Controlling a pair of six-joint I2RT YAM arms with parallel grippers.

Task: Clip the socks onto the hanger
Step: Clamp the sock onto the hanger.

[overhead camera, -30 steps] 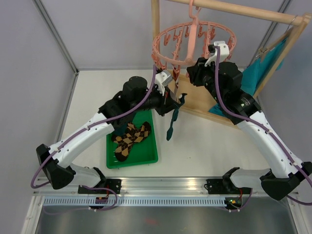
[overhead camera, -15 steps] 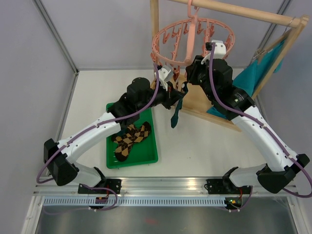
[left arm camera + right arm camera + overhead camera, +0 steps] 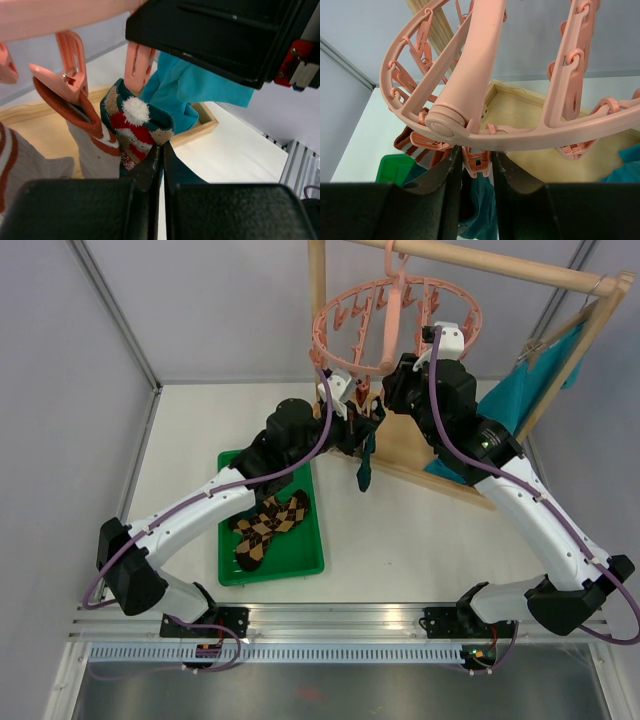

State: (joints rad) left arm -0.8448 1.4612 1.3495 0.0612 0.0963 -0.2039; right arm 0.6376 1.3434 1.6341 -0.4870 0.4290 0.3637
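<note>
Two arms, both up at the hanger.

Left gripper: lifted and pushed forward over the last second, now just beneath the ring. Clamped tight on teal sock, no gap between fingers.

Right gripper: barely moved over the last second, unmoved in the last half-second. Pinched on peg, one finger against each side, presumably to spring it wide.

Hanger: pink, hooked on wooden rail. Swung slightly leftward within the second, steady since.

Teal sock: earlier dangling lower over the table, now hoisted, cuff just under a peg. Touching or merely near, cannot tell; not yet inside. Remainder hanging free below. Judged meaning: sock nearly presented; insertion and release of peg outstanding.

Grey sock: striped cuff, beside the teal one, seemingly held already by neighbouring peg.

Containers: one green tray, left of centre on table. Contents: argyle socks, lying crossed, unchanged throughout, well apart from both grippers. A dark teal sock also partly visible inside.
</note>
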